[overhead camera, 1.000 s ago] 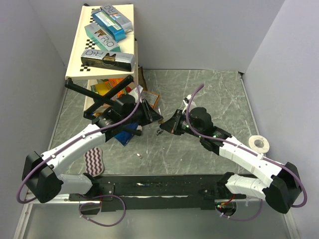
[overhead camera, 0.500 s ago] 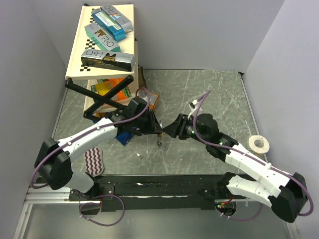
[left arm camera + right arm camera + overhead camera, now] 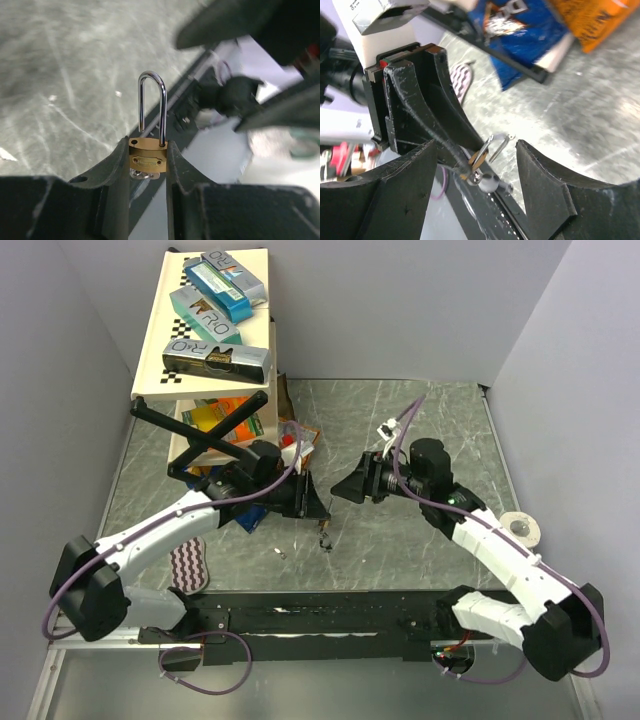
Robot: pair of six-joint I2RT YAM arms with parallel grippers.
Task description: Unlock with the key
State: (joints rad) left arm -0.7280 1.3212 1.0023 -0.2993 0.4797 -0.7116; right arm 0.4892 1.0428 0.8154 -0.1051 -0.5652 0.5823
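Observation:
My left gripper (image 3: 147,142) is shut on a small brass padlock (image 3: 147,157), pinched by its sides. Its silver shackle (image 3: 151,102) stands raised, one leg out of the body. The key (image 3: 142,174) sticks out of the padlock's underside, only its ring showing. In the top view the key (image 3: 323,532) dangles just below the left gripper (image 3: 316,508). My right gripper (image 3: 347,486) is open a short way to the right of it, holding nothing. In the right wrist view the padlock (image 3: 479,159) and key (image 3: 489,183) sit beyond the open right gripper (image 3: 476,148).
A tilted shelf board (image 3: 160,360) with several boxes stands at the back left, with packets (image 3: 215,418) beneath it. A striped cloth (image 3: 187,565) lies front left, a tiny silver bit (image 3: 281,553) near it. A tape roll (image 3: 521,529) lies at the right.
My right gripper has opened and drawn back to the right, away from the key. The left arm shifted the padlock slightly nearer; the key now hangs from it.

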